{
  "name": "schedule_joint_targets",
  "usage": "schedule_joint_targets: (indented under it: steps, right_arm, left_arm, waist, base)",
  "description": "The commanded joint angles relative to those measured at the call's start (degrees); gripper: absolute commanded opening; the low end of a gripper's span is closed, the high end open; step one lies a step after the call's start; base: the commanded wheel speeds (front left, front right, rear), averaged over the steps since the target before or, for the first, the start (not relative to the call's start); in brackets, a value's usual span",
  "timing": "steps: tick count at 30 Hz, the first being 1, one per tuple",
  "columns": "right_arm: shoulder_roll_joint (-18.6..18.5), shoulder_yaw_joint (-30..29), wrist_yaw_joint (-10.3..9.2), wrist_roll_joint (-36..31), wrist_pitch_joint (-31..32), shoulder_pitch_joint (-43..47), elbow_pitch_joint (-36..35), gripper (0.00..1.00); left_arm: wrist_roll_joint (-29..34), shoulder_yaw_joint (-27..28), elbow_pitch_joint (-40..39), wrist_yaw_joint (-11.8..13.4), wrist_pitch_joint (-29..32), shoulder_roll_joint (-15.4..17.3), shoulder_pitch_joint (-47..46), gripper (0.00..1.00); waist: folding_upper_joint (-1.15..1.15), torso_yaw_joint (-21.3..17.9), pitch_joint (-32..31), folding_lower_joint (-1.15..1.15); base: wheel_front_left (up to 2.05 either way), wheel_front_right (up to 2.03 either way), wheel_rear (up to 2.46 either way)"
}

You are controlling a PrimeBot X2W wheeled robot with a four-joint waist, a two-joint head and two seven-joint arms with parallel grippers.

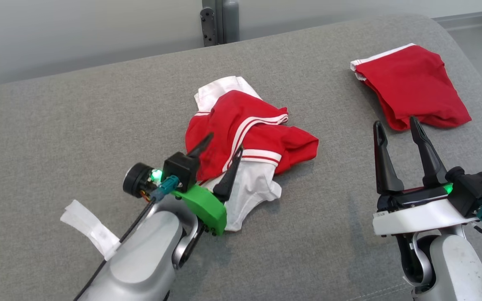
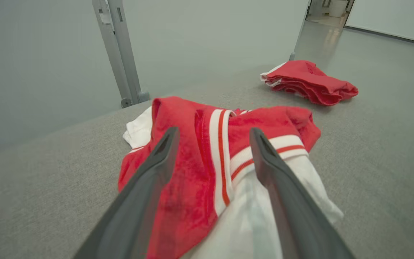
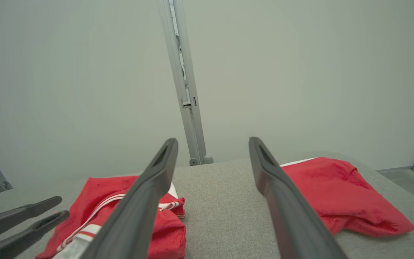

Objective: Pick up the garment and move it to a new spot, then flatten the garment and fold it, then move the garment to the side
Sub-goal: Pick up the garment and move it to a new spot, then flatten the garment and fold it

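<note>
The left tool (image 1: 226, 141) has its fingers spread and grips nothing. Its tips sit low over the near-left part of the crumpled red-and-white garment (image 1: 257, 133), which lies mid-surface (image 1: 78, 125). The cloth runs straight ahead of this tool, its long axis slanting from the near white edge to the far white edge, so the left arm is much the nearer. Right of that garment, the right tool (image 1: 395, 120) hangs spread and empty. Farther right lies a folded red garment (image 1: 412, 83). Two garments, two tools.
</note>
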Motion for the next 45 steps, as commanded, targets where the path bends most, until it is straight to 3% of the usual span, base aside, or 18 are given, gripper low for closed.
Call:
schedule_joint_targets:
  steps: [1, 7, 13, 24, 45]
  right_arm:
    - [-0.1, -0.2, 0.0, -0.5, -0.1, 0.2, 0.2, 1.0]
    - [-0.1, -0.7, 0.0, -1.5, 0.6, 2.4, 0.8, 1.0]
    - [-0.2, -0.7, 0.0, -2.0, 0.1, 4.7, 2.1, 1.0]
    - [-0.1, -0.6, 0.0, -2.2, -1.5, 7.8, 3.5, 1.0]
    - [-0.1, 1.3, 0.0, 0.0, -1.8, 7.0, 8.8, 1.0]
  left_arm:
    - [0.7, 1.4, -2.3, 0.7, -0.2, 0.4, 1.3, 1.0]
    - [1.9, 6.8, -10.1, 2.5, -0.2, 2.0, 6.3, 1.0]
    - [2.7, 14.4, -18.1, 6.5, -0.2, 3.4, 14.5, 1.0]
    - [5.7, 24.5, -27.4, 10.9, -0.2, 1.7, 29.2, 1.0]
    - [10.7, 30.6, -27.4, 7.0, -0.2, -2.4, 34.5, 1.0]
  waist:
    - [0.0, 1.1, -1.2, 0.0]
    - [0.0, 3.3, -3.7, 0.0]
    - [0.0, 4.9, -5.3, 0.0]
    - [0.0, 7.1, -7.4, 0.0]
    - [0.0, 7.3, -8.9, 0.0]
  base:
    - [0.0, 0.0, 0.0]
    - [0.0, 0.0, 0.0]
    - [0.0, 0.0, 0.0]
    - [0.0, 0.0, 0.0]
    - [0.0, 0.0, 0.0]
